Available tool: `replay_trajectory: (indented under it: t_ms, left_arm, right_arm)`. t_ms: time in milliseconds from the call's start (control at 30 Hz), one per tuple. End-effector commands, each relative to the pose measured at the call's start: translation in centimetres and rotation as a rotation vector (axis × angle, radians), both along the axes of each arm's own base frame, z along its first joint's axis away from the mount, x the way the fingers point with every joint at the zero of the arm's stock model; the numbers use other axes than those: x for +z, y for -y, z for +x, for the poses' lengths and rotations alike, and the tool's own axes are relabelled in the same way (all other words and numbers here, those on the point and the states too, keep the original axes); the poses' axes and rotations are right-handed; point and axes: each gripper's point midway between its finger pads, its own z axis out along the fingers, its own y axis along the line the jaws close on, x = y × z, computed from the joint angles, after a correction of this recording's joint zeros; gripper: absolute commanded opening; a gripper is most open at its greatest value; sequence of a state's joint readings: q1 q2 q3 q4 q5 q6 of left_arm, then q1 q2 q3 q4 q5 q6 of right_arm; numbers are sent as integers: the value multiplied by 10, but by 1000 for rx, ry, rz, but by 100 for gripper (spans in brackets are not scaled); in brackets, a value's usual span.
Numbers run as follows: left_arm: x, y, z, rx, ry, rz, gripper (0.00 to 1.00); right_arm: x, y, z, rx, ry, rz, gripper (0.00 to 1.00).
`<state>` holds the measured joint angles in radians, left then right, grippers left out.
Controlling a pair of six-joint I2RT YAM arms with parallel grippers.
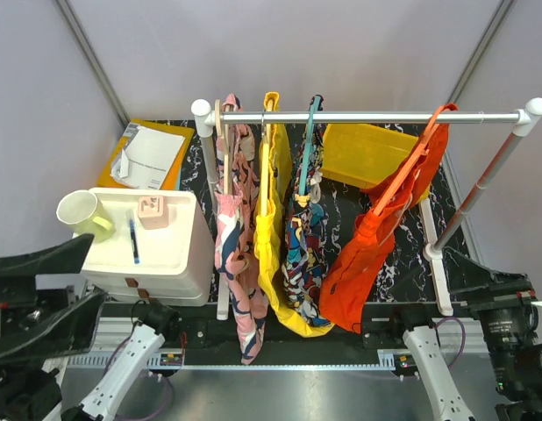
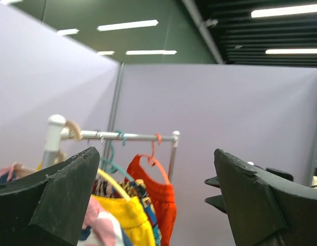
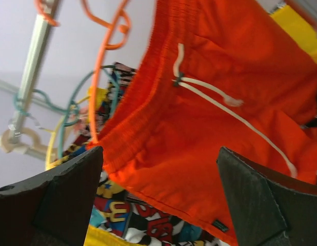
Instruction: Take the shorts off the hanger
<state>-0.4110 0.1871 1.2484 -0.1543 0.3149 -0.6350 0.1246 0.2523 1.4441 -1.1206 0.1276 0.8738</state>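
At the right-hand end of the rail (image 1: 376, 115), the shorts (image 1: 366, 259) hung on the hanger (image 1: 410, 167), right of centre in the top view. Both the left gripper (image 2: 156, 154) and the right gripper (image 3: 159, 149) stood with fingers spread wide, touching neither.

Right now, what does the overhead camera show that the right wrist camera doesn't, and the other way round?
Only the overhead view shows a mug, a white drawer box and a yellow bin. Only the right wrist view shows the pale drawstring up close, framed by the right gripper, which is open. Both show the orange-red shorts hanging on the orange hanger, and the teal hanger beside them.
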Motion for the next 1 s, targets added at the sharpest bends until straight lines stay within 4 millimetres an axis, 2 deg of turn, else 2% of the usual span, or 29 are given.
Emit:
replay_trajectory:
  t_ms: [0, 133, 267, 333, 400, 500, 700, 733, 767, 800, 833, 867, 900, 967]
  left_arm:
    - [-16, 3, 43, 84, -151, 27, 99]
    - [-25, 6, 69, 122, -247, 43, 99]
    - [-39, -3, 98, 181, -423, -14, 99]
    - [-53, -2, 103, 197, -524, 47, 99]
    - [-59, -1, 108, 228, -533, 108, 99]
    - [-50, 8, 112, 198, -502, 120, 99]
    - [-39, 54, 127, 4, -491, 214, 99]
    - [-37, 63, 137, -15, -505, 229, 99]
    - [-35, 71, 136, -66, -508, 249, 99]
    - [-25, 75, 135, -92, -486, 247, 99]
    - [-26, 87, 149, -124, -517, 267, 99]
    - [-23, 98, 148, -193, -522, 280, 99]
    - [-11, 103, 150, -228, -481, 266, 99]
    - [-7, 121, 159, -318, -464, 264, 97]
  right_arm:
    - [-46, 16, 19, -102, -245, -21, 100]
    - [-69, 15, 34, -103, -393, -74, 100]
    - [-80, 12, 48, -81, -444, -134, 100]
    - [-82, 18, 50, -108, -441, -157, 100]
    - [-81, 20, 54, -108, -412, -213, 100]
    - [-85, 22, 53, -100, -397, -269, 100]
    - [-82, -8, 56, 123, -352, -447, 100]
    - [-81, -13, 54, 157, -333, -457, 100]
    - [-79, -14, 55, 162, -324, -461, 100]
    - [-76, -14, 56, 158, -312, -459, 100]
    - [-76, -14, 58, 158, -318, -459, 100]
    - [-75, -14, 59, 157, -322, -459, 100]
    - [-74, -15, 61, 162, -326, -456, 100]
    - [-75, -17, 66, 172, -339, -455, 100]
